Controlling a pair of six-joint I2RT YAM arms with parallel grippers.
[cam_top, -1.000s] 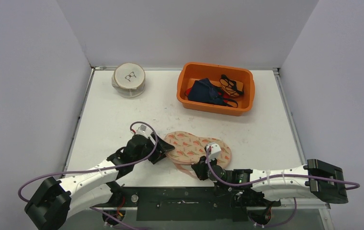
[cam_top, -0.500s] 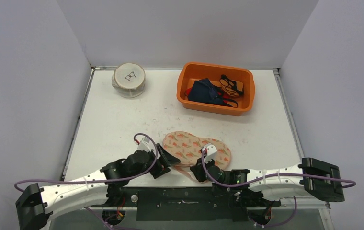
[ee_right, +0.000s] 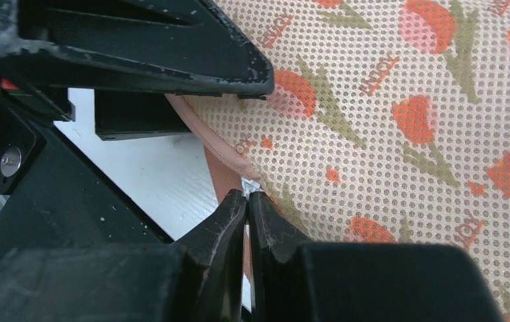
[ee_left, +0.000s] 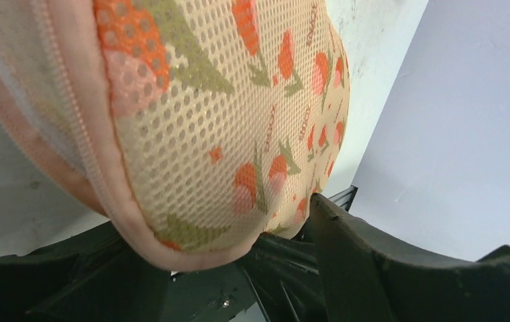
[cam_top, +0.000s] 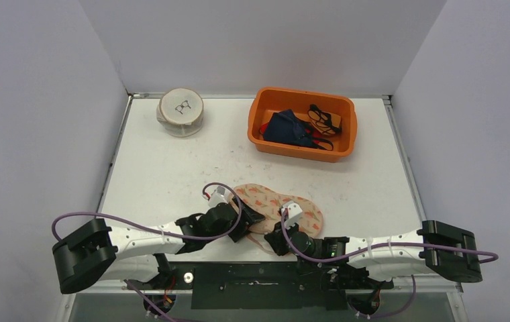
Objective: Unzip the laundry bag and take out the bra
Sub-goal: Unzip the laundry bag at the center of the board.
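The laundry bag (cam_top: 280, 204) is a peach mesh pouch with an orange flower print, lying flat near the table's front edge. My left gripper (cam_top: 250, 219) stands open at the bag's left end, with the bag's rounded end (ee_left: 225, 100) bulging between its wide-set fingers (ee_left: 353, 261). My right gripper (cam_top: 274, 239) is at the bag's near edge. Its tips (ee_right: 247, 195) are shut on the small metal zipper pull (ee_right: 249, 185) by the pink zipper tape. The bra is hidden.
An orange bin (cam_top: 260, 125) at the back right holds dark navy cloth and a black strappy item. A round white drum-shaped container (cam_top: 181, 112) stands at the back left. The left gripper's finger (ee_right: 138, 40) lies close above the right gripper.
My left arm has swung right along the front edge and its jaws now straddle the bag's left end. The right gripper stays shut at the zipper; the bag shifted slightly.
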